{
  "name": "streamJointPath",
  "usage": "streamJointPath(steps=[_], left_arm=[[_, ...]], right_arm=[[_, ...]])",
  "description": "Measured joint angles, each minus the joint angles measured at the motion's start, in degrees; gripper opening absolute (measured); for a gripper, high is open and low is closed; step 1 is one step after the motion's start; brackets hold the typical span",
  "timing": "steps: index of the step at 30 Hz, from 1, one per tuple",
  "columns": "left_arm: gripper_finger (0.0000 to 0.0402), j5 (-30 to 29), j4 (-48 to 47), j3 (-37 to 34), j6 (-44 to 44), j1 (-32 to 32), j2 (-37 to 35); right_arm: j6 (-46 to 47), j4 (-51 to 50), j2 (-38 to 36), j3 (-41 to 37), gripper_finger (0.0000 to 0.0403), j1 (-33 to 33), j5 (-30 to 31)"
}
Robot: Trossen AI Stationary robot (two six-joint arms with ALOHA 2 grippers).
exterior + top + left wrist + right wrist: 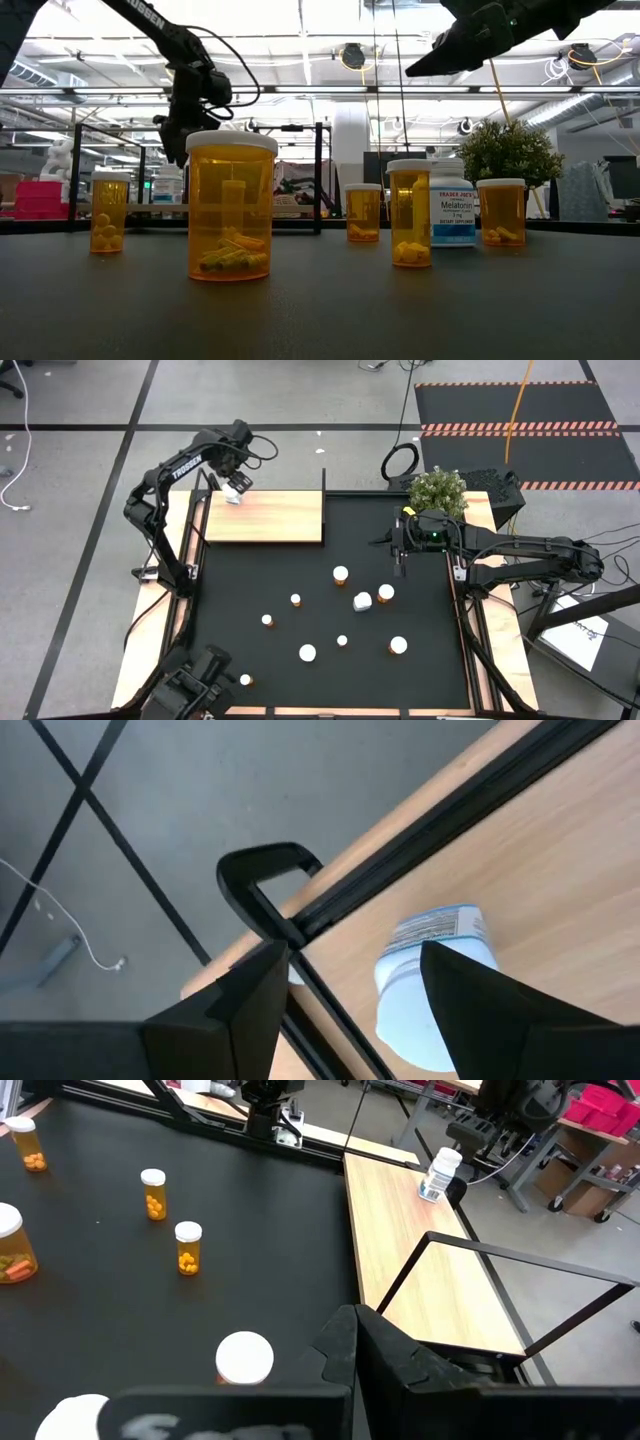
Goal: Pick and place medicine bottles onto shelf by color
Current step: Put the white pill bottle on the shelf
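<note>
We see the left gripper [236, 490] with fingers apart around a white labelled medicine bottle [432, 982] standing on the light-wood shelf's [280, 518] far-left corner. Right gripper [400, 560], fingers together, hovers above black mat [430, 650] near scattered orange bottles [341, 574].

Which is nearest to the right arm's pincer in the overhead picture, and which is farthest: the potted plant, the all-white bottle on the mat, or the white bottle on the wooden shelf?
Measured from the right pincer:
1. All-white bottle, on the black mat just in front of the pincer.
2. Potted plant, at the table's back edge, behind the arm.
3. White bottle on the shelf, far across by the left pincer.
</note>
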Motion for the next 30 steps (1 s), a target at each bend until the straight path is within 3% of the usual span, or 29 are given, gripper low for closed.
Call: streamJointPath(steps=[11,19,24,30], left_arm=[[0.0229,-0.76,0.51,-0.04,-0.42,-2.64,-5.63],[0.0225,-0.47,-10.42,-1.32,-5.57,-13.61,-12.18],[0.0177,-0.23,-11.04,-6.40,-10.05,-18.96,-11.52],[0.0110,-2.94,-7.01,-13.45,-17.44,-19.74,-10.97]], right_arm=[[0.07,0.02,0.00,0.00,0.0000,0.00,0.00],[-0.04,-0.24,0.00,0.00,0.0000,0.00,0.00],[-0.17,-0.42,0.00,0.00,0.0000,0.00,0.00],[-0.20,-0.50,0.00,0.00,0.0000,0.02,0.00]])
